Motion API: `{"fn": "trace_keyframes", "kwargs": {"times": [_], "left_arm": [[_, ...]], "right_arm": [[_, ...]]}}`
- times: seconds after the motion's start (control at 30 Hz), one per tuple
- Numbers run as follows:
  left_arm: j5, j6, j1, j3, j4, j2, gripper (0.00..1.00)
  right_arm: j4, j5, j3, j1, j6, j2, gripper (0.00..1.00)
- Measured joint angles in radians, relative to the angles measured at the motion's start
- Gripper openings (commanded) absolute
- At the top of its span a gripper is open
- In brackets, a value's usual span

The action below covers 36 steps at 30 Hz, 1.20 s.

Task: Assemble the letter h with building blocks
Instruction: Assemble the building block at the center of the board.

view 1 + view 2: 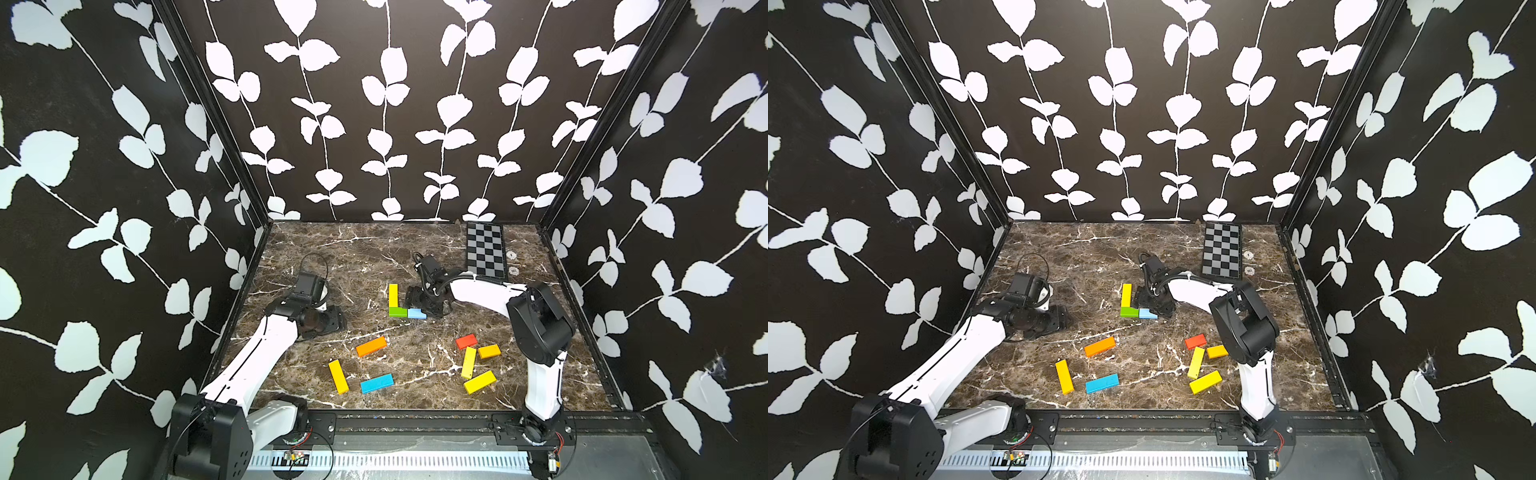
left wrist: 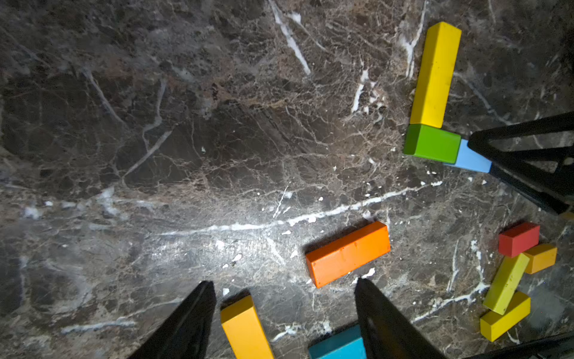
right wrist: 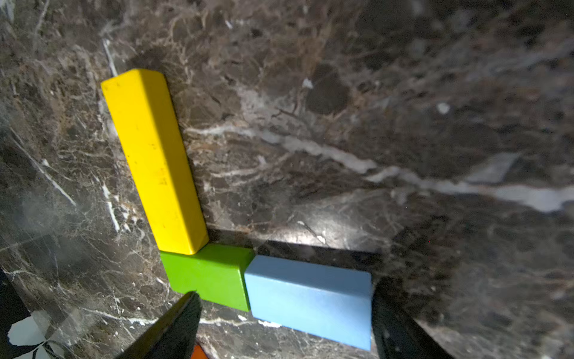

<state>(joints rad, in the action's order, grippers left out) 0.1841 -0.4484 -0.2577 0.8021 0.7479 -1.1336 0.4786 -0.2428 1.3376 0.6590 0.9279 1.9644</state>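
Straddling light blue block [image 3: 310,304], right fingers [image 3: 174,329] spread; left fingers [image 2: 186,326] spread, gripping nothing.

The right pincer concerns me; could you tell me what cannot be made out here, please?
Right wrist view: whether the right pincer touches the light blue block; shadow hides contact.
Left wrist view: blue block, cut off by the frame edge.
In a top view: round things beside the chequered board, too small.

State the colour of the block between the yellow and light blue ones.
The middle block is green; the right wrist view shows it best.
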Motion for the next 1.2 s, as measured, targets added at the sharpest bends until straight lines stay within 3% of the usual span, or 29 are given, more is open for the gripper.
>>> {"fn": "trace_keyframes", "kwargs": {"times": [0.63, 0.9, 1.2], "left_arm": [[-0.002, -0.003, -0.006, -0.005, 0.0, 0.0, 0.74], [-0.006, -0.004, -0.011, -0.006, 0.001, 0.0, 0.74], [-0.135, -0.105, -0.155, -0.022, 0.103, 0.029, 0.71]], "right_arm": [[0.031, 0.003, 0.034, 0.0, -0.019, 0.02, 0.83], [0.033, 0.018, 0.035, 0.0, -0.023, 0.02, 0.9], [0.13, 0.095, 0.063, 0.032, -0.136, -0.066, 0.9]]}}
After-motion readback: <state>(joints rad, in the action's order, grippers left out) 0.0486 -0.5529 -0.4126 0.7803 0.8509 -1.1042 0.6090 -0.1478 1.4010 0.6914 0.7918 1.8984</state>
